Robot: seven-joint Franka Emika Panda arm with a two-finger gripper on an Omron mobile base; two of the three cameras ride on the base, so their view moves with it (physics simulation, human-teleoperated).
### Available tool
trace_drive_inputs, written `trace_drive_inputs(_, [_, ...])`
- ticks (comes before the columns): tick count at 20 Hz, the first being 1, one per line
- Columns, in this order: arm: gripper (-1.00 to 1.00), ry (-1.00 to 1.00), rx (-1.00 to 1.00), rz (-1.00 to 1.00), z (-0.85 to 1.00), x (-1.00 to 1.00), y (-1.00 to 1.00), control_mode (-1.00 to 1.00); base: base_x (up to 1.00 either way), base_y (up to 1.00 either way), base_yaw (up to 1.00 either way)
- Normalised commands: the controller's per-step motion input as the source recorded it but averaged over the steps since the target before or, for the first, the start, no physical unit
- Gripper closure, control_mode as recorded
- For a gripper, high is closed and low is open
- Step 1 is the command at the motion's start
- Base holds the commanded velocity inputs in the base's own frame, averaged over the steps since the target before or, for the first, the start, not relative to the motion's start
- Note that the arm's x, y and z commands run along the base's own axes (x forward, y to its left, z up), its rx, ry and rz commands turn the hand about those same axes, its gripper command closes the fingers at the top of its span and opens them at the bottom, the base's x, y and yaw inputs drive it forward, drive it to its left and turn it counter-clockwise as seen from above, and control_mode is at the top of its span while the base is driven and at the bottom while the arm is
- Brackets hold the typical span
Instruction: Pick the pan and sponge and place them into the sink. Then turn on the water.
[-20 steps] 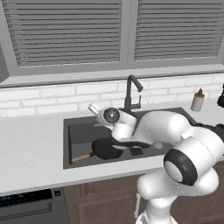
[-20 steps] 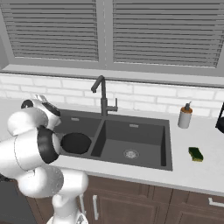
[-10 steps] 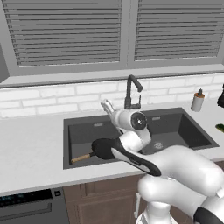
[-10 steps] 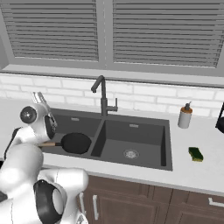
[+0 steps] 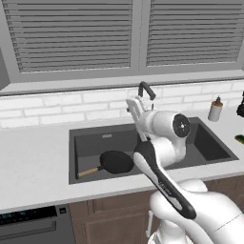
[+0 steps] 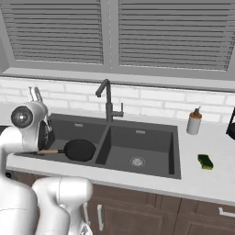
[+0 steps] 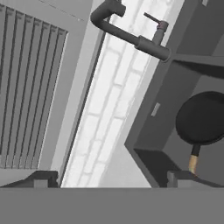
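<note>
The black pan (image 5: 116, 162) with its wooden handle (image 5: 88, 171) lies flat in the left basin of the dark grey sink (image 5: 95, 143). From the right base view the pan (image 6: 79, 150) sits left of the divider. My gripper (image 5: 133, 104) is raised above the sink's middle, fingers pointing toward the back wall, open and holding nothing; it also stands at the left (image 6: 34, 93). The hand view looks past the gripper (image 7: 109, 180) at the pan (image 7: 203, 118) and the faucet (image 7: 131, 37). The green sponge (image 6: 205, 161) rests on the counter right of the sink (image 6: 119, 137). No water runs from the faucet (image 6: 108, 98).
A white soap bottle (image 6: 194, 121) stands on the counter behind the sponge, also seen at back right (image 5: 215, 109). A dark object (image 6: 231, 124) sits at the far right edge. Brick wall and window blinds close off the back.
The hand has risen from low over the left basin and kept its fingers toward the back wall. The elbow swung forward. The pan stays where it lay; the jaws remain open.
</note>
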Motion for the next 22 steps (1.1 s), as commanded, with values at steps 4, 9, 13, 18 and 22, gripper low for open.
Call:
trace_drive_inputs(4, [-1.00,0.38,0.01,-0.21,0.08,-0.57,-0.84,-1.00,0.00,0.00,0.00])
trace_drive_inputs(9, [-1.00,0.55,0.00,-0.34,0.00,-0.20,-1.00,-1.00,0.00,0.00,0.00])
trace_drive_inputs(13, [-1.00,0.28,0.00,-0.49,-0.04,-0.07,-1.00,-1.00,0.00,0.00,0.00])
trace_drive_inputs(18, [-1.00,0.07,0.00,-0.44,-0.19,0.00,-1.00,-1.00,0.00,0.00,0.00])
trace_drive_inputs(22, [-1.00,0.04,0.00,-0.41,-0.23,0.00,-1.00,-1.00,0.00,0.00,0.00])
